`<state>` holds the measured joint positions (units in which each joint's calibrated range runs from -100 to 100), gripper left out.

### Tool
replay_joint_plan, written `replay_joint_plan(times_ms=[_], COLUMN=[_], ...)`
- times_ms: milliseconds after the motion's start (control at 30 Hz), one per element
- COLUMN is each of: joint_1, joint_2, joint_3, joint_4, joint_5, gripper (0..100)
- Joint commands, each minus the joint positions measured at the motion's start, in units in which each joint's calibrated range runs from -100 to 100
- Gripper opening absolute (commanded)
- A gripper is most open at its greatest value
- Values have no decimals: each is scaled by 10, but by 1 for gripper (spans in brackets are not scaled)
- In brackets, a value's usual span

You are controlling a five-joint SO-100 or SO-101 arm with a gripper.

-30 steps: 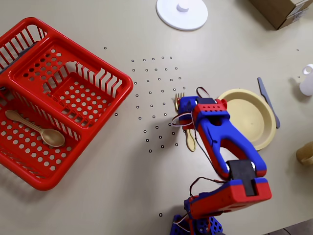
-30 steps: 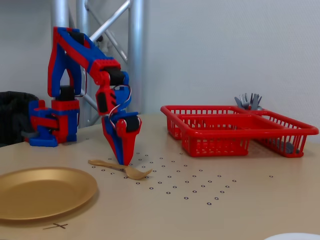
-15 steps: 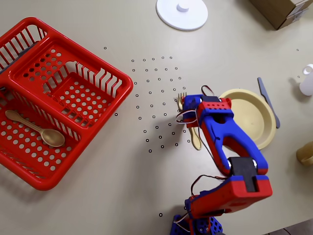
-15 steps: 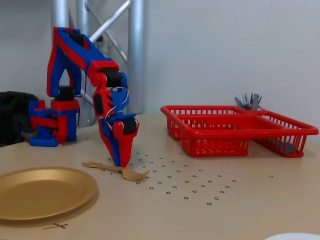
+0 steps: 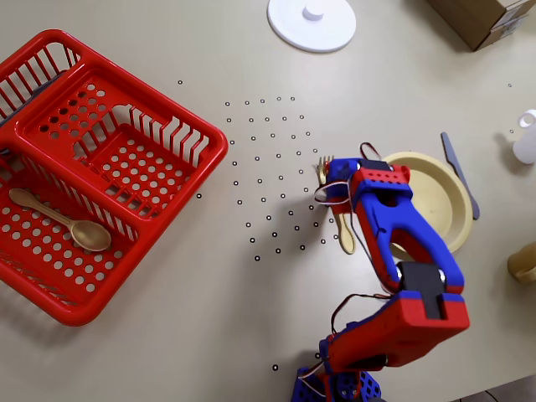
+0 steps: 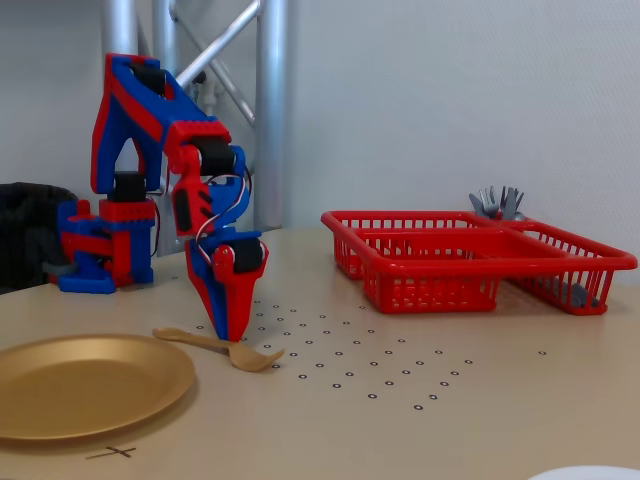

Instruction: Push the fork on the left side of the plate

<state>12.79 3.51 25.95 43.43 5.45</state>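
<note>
In the overhead view the pale gold fork (image 5: 344, 236) lies on the table just left of the pale yellow plate (image 5: 437, 194), its tines (image 5: 324, 162) pointing away from the arm's base. My gripper (image 5: 335, 187) points down at a slight tilt with its fingers together, and its tip rests on the fork's neck. The arm hides the plate's left rim. In the fixed view the gripper (image 6: 229, 336) touches the fork (image 6: 205, 343) beside the plate (image 6: 85, 385). I cannot tell whether fork and plate touch.
A red basket (image 5: 109, 163) holding a tan spoon (image 5: 59, 219) fills the left of the overhead view. A white knobbed lid (image 5: 311, 21) sits at the top. A grey-blue knife (image 5: 461, 174) lies right of the plate, and a box (image 5: 486, 17) and white bottle (image 5: 526, 138) stand farther right.
My gripper has slid to the right in the overhead view, pushing the fork with it. The fork now lies closer to the plate's left rim.
</note>
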Motion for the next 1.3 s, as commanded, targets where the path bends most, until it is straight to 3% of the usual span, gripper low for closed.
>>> replay_joint_plan(times_ms=[0,867,1133,1267], joint_1=[11,62,40,13], joint_2=[-11,38,9,-43], joint_3=[-42,-95,-89,-96], joint_4=[3,-13,-10,49], joint_5=[7,38,21,-8], gripper=[0,0,0,0])
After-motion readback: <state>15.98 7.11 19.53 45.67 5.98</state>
